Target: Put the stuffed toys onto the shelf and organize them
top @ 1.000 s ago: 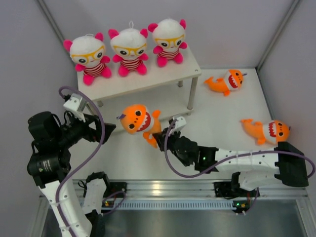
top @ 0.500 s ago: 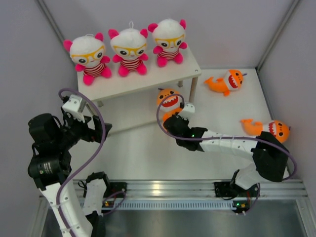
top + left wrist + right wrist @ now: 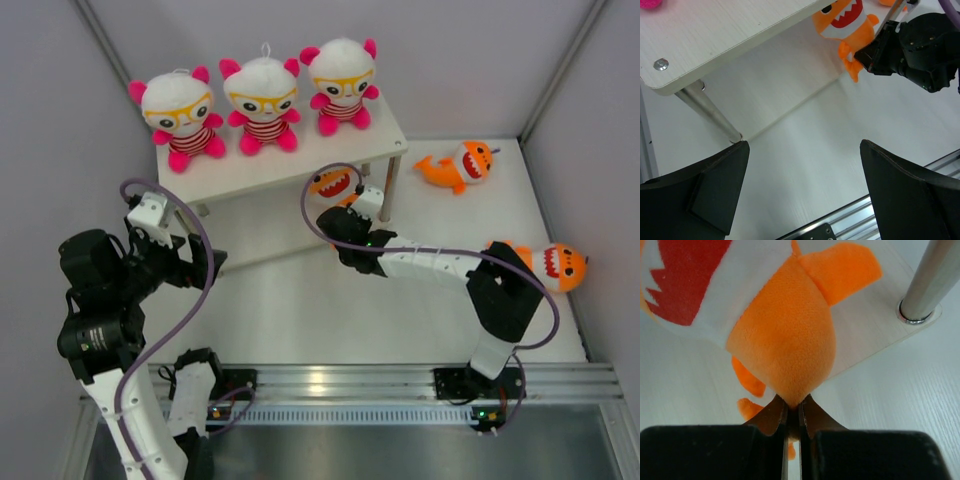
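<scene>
We are pinching orange shark (image 3: 333, 183) by tail end in right gripper (image 3: 792, 407), under shelf (image 3: 300, 165) top, seemingly over lower tier; left gripper (image 3: 805, 187) idling, fingers wide apart; next we are needing gentle set-down, then release

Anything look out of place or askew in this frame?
The far shark and near shark lie toppled on the table, right of the shelf, unshelved. The held shark is pinched at its tail end in the right gripper. The bears sit upright on top.
</scene>
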Robot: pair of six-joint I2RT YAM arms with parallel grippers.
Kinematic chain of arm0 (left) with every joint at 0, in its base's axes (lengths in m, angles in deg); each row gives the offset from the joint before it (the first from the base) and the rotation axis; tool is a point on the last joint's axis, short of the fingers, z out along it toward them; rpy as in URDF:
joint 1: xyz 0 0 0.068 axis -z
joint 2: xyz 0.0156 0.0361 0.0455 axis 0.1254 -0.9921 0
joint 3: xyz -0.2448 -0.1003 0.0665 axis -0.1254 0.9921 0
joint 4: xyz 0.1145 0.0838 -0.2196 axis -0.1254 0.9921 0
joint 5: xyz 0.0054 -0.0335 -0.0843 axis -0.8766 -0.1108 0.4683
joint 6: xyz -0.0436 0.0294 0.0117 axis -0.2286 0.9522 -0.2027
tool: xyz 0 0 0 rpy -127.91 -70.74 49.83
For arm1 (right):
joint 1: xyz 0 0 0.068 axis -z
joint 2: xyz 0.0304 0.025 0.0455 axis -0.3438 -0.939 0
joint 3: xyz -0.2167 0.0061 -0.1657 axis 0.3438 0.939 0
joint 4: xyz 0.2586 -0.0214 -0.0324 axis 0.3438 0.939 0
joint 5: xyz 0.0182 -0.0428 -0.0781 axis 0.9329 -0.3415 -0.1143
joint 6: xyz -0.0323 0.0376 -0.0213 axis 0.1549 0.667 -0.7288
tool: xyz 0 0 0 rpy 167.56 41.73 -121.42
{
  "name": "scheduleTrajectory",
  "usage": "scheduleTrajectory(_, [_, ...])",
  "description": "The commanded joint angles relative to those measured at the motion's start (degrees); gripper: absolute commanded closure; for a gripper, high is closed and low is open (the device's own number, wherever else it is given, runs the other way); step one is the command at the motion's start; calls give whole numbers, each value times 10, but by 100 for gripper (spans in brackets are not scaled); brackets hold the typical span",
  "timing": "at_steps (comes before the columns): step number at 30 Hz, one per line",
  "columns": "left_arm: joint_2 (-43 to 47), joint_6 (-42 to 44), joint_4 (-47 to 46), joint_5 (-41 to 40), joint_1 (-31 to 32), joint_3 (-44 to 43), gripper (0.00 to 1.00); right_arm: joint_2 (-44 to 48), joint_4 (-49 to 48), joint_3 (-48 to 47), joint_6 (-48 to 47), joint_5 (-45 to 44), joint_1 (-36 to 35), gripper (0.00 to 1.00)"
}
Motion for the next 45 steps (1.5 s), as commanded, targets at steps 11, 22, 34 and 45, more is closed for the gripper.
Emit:
scheduleTrajectory(11, [7, 6, -20, 2, 3, 3, 2, -81, 22, -101, 10, -8, 33, 83])
scheduleTrajectory(22, [6, 7, -20, -2, 3, 2, 2, -97, 31, -95, 49, 7, 45, 81])
scheduleTrajectory(34, [6, 9, -20, -3, 3, 1, 2, -60, 11, -63, 36, 4, 45, 51])
scheduleTrajectory(45, [7, 11, -20, 3, 3, 4, 2, 35, -27, -7, -2, -37, 20, 14])
